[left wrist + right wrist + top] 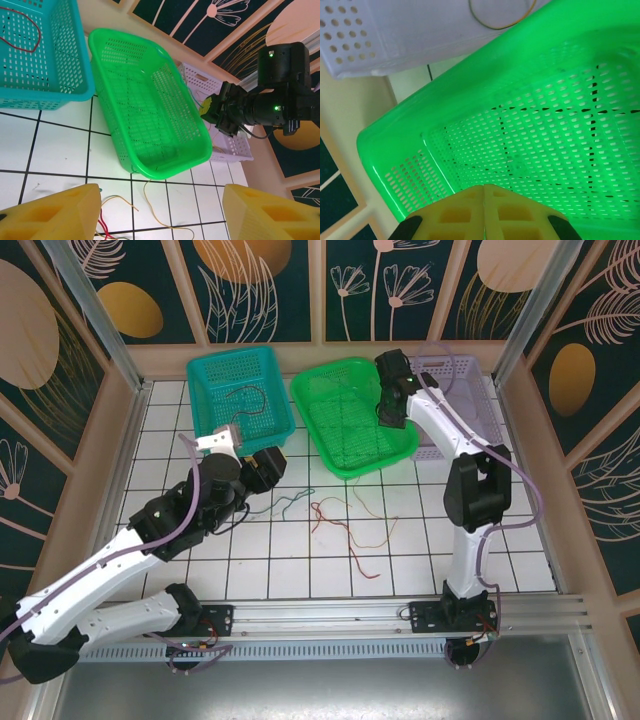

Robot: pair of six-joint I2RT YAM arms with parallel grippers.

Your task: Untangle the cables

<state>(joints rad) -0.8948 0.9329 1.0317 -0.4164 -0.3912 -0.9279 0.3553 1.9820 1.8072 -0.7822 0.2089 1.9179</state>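
Cables (322, 512) tangled mid-frame, left gripper (160, 215) spread high above the table, right gripper (484, 192) clenched empty over green basket (310, 405).

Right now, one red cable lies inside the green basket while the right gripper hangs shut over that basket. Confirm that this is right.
One detail is wrong. The red cable lies inside the teal basket, not the green basket; the left wrist view shows it. The rest holds: the right gripper hangs shut over the green basket.
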